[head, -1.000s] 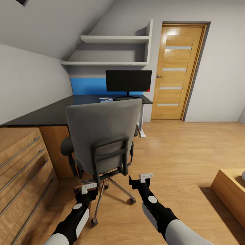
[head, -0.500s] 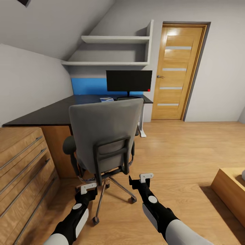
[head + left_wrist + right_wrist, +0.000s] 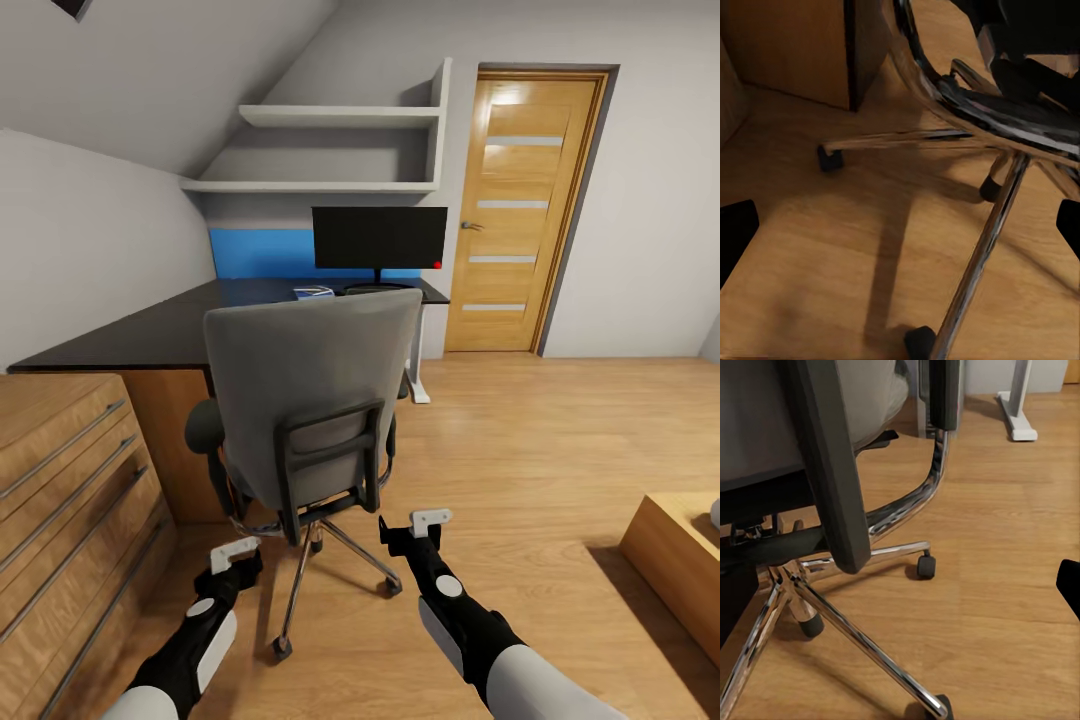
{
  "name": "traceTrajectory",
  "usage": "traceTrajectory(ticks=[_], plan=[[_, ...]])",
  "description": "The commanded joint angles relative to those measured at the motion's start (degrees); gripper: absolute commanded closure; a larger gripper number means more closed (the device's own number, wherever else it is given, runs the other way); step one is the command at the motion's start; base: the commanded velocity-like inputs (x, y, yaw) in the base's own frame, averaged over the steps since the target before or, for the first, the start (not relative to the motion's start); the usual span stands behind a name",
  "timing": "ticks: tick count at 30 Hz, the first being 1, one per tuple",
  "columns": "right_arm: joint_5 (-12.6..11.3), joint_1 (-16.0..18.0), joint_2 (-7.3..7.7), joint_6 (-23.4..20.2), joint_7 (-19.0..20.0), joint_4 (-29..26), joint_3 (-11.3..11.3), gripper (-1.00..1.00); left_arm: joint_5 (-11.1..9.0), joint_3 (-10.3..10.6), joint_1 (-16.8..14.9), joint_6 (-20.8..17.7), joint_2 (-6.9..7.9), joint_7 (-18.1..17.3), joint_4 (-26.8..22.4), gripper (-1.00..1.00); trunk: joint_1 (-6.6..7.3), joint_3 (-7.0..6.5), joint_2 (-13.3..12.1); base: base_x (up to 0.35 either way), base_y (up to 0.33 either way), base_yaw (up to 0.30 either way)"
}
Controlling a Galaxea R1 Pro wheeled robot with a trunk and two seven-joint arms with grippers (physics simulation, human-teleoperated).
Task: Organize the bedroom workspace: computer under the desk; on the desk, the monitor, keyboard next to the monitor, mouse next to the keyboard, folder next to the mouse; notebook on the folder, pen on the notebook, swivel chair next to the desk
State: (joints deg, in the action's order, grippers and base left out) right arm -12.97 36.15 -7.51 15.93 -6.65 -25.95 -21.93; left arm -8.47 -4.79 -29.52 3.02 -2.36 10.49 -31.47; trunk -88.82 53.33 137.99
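Grey padded swivel chair (image 3: 310, 390) on chrome star legs has its back to you at twelve o'clock, before the glossy black desk (image 3: 150, 335); left gripper (image 3: 233, 549) and right gripper (image 3: 430, 520) both spread wide, empty.

Grey padded swivel chair (image 3: 310, 400) facing glossy black worktop (image 3: 170, 335); black flat monitor (image 3: 379, 237) on top, both tools low behind chair.

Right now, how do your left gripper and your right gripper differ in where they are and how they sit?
The left gripper sits lower in the head view and further out toward the wooden drawer unit; the right gripper sits higher, just right of the swivel chair. Both arms angle inward, the left arm points slightly more straight ahead. Both hover above the floor near the chair's chrome base, holding nothing.
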Motion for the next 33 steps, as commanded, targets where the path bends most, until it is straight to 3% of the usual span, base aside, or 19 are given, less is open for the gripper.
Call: traceTrajectory(ticks=[1,3,5,8,13,18,24,33], plan=[[-0.56,0.06,0.04,0.24,-0.39,0.04,-0.49,-1.0,-1.49,-0.26,-0.02,0.23,0.31,-0.03,0.02,-1.0,0.01,0.05,0.02,0.0,0.0,0.0],[-0.56,0.06,0.04,0.24,-0.39,0.03,-0.49,-1.0,-4.82,-0.85,-0.02,0.24,1.34,-0.08,0.01,-1.0,0.01,0.05,0.02,0.0,0.0,0.0],[-0.56,0.06,0.04,0.24,-0.39,0.03,-0.49,-1.0,-6.68,-1.1,-0.02,0.24,1.82,-0.14,0.01,-1.0,0.01,0.05,0.02,0.0,0.0,0.0],[-0.56,0.06,0.04,0.24,-0.39,0.02,-0.49,-1.0,-7.91,-1.25,-0.03,0.24,2.36,-0.18,0.0,-1.0,0.01,0.05,0.02,0.0,0.0,0.0],[-0.56,0.06,0.07,0.24,-0.39,0.02,-0.49,-1.0,-8.58,-1.34,-0.01,0.5,2.71,-0.22,-0.06,-1.0,0.01,0.05,0.02,0.083,0.0,0.0],[-0.56,0.06,0.27,0.26,-0.39,-0.03,-0.49,-1.0,-8.66,-1.36,-0.03,4.93,2.75,-0.12,-0.05,-1.0,0.01,0.05,0.02,0.241,0.0,0.0],[-0.56,0.01,1.22,1.11,0.57,-0.11,-0.55,-1.0,-8.73,-1.36,-0.03,6.78,2.79,0.14,-0.01,-1.0,0.01,0.05,0.02,0.082,0.0,0.0],[-0.64,-1.62,4.15,10.14,7.69,-0.26,-0.57,-1.0,-8.82,-1.36,-0.03,7.28,3.33,0.24,0.0,-1.0,0.01,0.05,0.02,0.009,0.0,0.0]])
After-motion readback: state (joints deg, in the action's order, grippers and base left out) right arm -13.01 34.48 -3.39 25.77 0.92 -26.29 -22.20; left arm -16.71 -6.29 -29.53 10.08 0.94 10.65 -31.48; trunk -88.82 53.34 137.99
